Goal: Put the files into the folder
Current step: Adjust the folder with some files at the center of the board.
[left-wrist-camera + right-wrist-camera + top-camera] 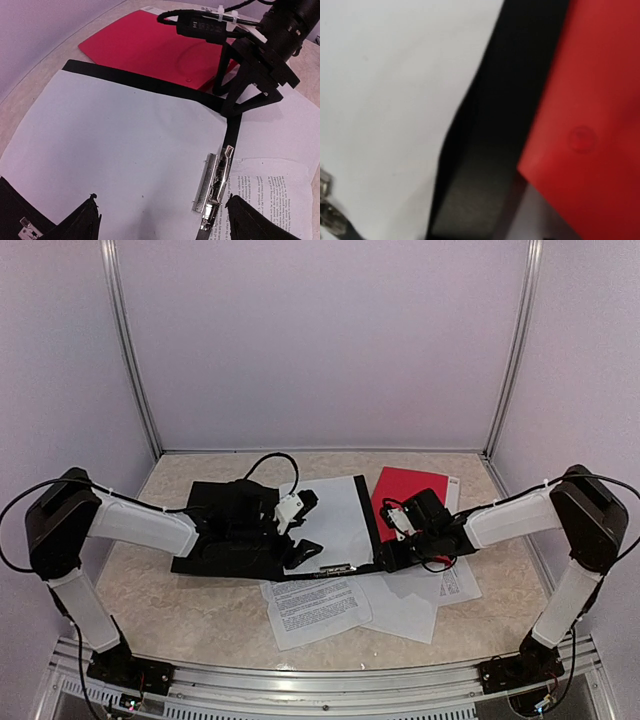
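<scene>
The black folder [215, 515] lies open in the middle of the table. A blank white file sheet [335, 515] lies on its right half, with the metal clip [338, 568] at the near edge. My left gripper [305, 525] is open and empty just above this sheet [125, 145]; the clip [215, 182] lies in front of its fingertips [87, 220]. My right gripper [392, 552] is half open, its tips on the folder's black right border [232, 130]. It does not pinch it. More files lie loose in front: a printed sheet [315, 605] and blank sheets [410, 608].
A red folder [405, 495] lies flat right of the black one, under my right arm; it also shows in the left wrist view [160, 50] and the right wrist view [590, 100]. Another printed sheet [455, 580] lies below my right wrist. Lilac walls close in the table.
</scene>
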`<action>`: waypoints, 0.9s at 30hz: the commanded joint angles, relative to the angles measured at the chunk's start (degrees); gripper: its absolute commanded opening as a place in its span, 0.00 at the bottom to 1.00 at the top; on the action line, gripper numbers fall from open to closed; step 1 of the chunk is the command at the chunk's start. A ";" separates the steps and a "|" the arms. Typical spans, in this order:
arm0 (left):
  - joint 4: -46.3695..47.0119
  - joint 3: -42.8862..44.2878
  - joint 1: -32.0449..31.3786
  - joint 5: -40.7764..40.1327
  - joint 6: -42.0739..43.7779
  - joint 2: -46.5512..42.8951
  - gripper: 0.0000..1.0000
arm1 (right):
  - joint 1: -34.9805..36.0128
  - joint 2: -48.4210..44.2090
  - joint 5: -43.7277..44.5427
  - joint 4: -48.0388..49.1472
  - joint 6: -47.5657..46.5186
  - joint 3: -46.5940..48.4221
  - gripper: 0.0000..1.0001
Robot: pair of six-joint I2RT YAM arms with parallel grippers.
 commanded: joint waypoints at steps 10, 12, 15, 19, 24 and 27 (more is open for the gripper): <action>-12.54 0.36 2.67 -24.41 -14.85 -7.77 0.99 | -1.21 3.19 -7.94 10.19 5.01 -0.50 0.28; -16.05 1.90 4.84 -23.86 -17.59 -7.90 0.99 | -1.26 1.95 -7.96 10.30 5.34 -1.04 0.17; -20.73 3.61 7.26 -24.02 -21.91 -8.33 0.99 | -1.26 -1.09 -7.69 10.19 6.32 -2.43 0.05; -26.12 5.26 8.93 -24.88 -27.38 -8.39 0.99 | -1.26 -6.59 -7.42 11.64 9.87 -6.41 0.00; -27.97 8.49 8.20 -25.50 -32.19 -4.59 0.99 | 0.02 -16.15 -6.82 18.68 20.18 -15.91 0.00; -30.12 11.71 6.58 -25.95 -33.35 -0.78 0.99 | 2.79 -21.86 -3.00 19.93 25.54 -19.10 0.00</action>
